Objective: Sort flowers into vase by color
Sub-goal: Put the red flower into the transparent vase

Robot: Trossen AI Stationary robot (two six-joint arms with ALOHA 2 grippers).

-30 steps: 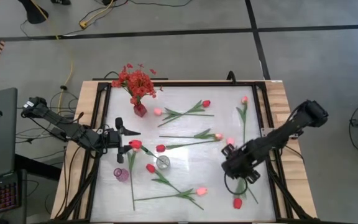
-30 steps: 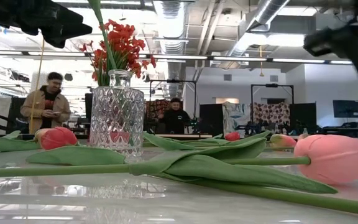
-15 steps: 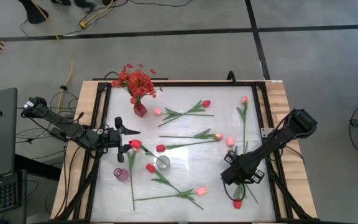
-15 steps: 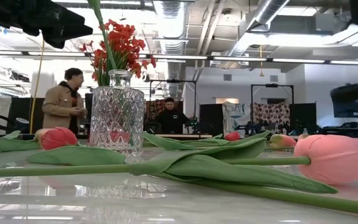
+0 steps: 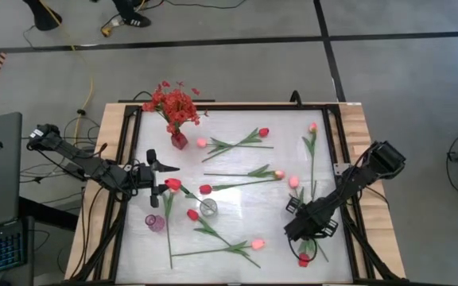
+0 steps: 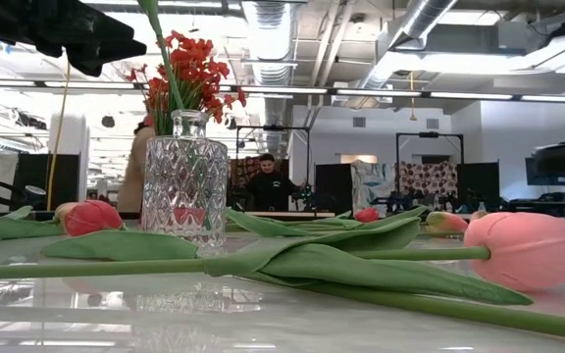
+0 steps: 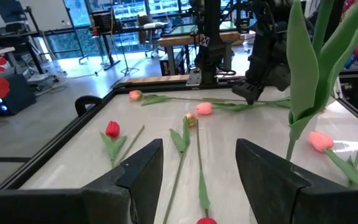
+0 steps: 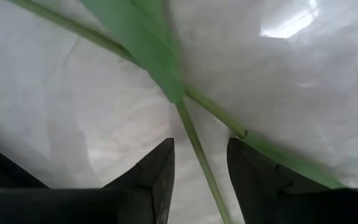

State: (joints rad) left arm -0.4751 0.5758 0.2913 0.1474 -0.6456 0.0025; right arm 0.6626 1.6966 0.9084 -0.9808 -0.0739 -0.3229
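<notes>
The right gripper (image 5: 303, 232) is down at the table's near right corner, over the green stem (image 8: 194, 142) of a red tulip (image 5: 304, 259) whose bud lies just beyond it toward the near edge. In the right wrist view the stem runs between the two dark fingers (image 8: 148, 177), which stand a little apart on either side of it with the white tabletop (image 5: 237, 175) close below; the jaws are not yet shut and nothing is held. The step in hand is judged to be the pinch on this stem. To do it well, the fingers should stay centred on the stem, below the leaf joint, so that the leaf is not trapped, and should seat low enough to catch the thin stem without scraping the surface; a grip off to one side is likely to roll the stem out. The lift should then be straight up, since a second stem crosses close by. The left gripper (image 5: 159, 166) waits at the left side of the table, open and empty. Other tulips lie scattered across the table, a red vase (image 5: 179, 140) at the far left holds the red blossom spray (image 5: 172, 103), a clear glass vase (image 5: 208, 207) stands near the middle, and a small pink vase (image 5: 156, 222) sits near the left edge
</notes>
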